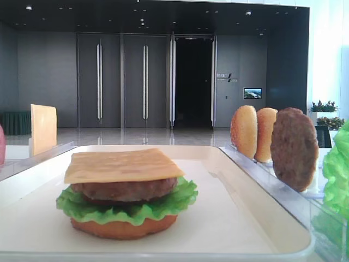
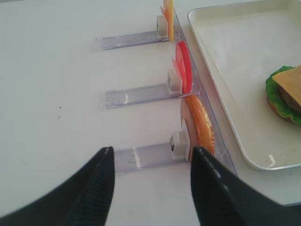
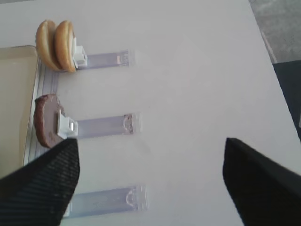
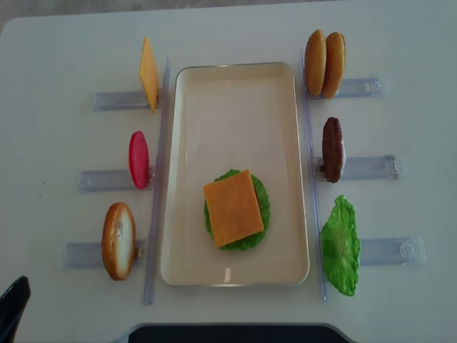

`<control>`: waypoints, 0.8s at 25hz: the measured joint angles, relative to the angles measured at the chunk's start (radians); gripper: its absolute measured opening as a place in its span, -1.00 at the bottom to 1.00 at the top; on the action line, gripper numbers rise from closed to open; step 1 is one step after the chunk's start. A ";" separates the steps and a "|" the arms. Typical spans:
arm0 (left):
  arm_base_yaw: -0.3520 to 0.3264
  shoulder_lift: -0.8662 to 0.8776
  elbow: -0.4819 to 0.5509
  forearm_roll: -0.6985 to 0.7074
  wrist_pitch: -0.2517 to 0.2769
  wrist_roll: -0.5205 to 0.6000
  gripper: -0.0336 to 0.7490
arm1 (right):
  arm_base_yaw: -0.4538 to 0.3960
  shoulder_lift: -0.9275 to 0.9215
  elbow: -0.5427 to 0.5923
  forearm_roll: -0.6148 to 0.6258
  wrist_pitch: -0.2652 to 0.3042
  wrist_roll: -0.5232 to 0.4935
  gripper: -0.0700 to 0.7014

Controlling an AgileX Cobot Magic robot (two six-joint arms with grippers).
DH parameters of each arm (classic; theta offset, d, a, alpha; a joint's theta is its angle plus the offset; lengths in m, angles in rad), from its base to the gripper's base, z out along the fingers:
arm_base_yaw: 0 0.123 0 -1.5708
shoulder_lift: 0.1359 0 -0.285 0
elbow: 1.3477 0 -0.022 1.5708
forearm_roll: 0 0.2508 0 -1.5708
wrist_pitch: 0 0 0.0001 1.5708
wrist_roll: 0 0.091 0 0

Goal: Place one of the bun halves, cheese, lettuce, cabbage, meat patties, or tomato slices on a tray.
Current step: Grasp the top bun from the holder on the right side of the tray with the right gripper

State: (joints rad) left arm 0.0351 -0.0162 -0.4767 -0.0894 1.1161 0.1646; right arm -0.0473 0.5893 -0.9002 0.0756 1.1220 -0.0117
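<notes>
On the white tray [image 4: 235, 107] stands a stack: flat bottom bun, lettuce [image 4: 258, 214], a meat patty [image 1: 125, 190] and a cheese slice [image 4: 232, 207] on top. Two bun halves [image 4: 325, 63] stand upright in the far right rack, with another meat patty [image 4: 332, 148] and a lettuce leaf [image 4: 340, 245] in the racks nearer me. My right gripper [image 3: 149, 141] hovers open over bare table, right of the patty [image 3: 46, 120]. My left gripper [image 2: 151, 150] is open, empty, just left of the flat orange bun [image 2: 200, 125]. No cabbage shows.
Clear plastic racks line both long sides of the tray. The left ones hold a cheese slice [image 4: 148, 75], a red tomato slice [image 4: 138, 158] and the flat bun [image 4: 118, 241]. The tray's far half [image 2: 235, 42] is bare.
</notes>
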 joint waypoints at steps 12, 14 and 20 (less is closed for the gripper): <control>0.000 0.000 0.000 0.000 0.000 0.000 0.10 | 0.000 0.686 -0.436 -0.012 0.034 0.033 0.70; 0.000 0.000 0.000 0.000 0.000 0.000 0.10 | 0.000 0.767 -0.488 -0.017 0.059 0.037 0.70; 0.000 0.000 0.000 0.000 0.000 0.000 0.10 | 0.000 0.953 -0.621 -0.041 0.094 0.051 0.70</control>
State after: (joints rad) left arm 0.0351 -0.0162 -0.4767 -0.0894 1.1161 0.1646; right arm -0.0473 1.5426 -1.5216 0.0342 1.2155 0.0394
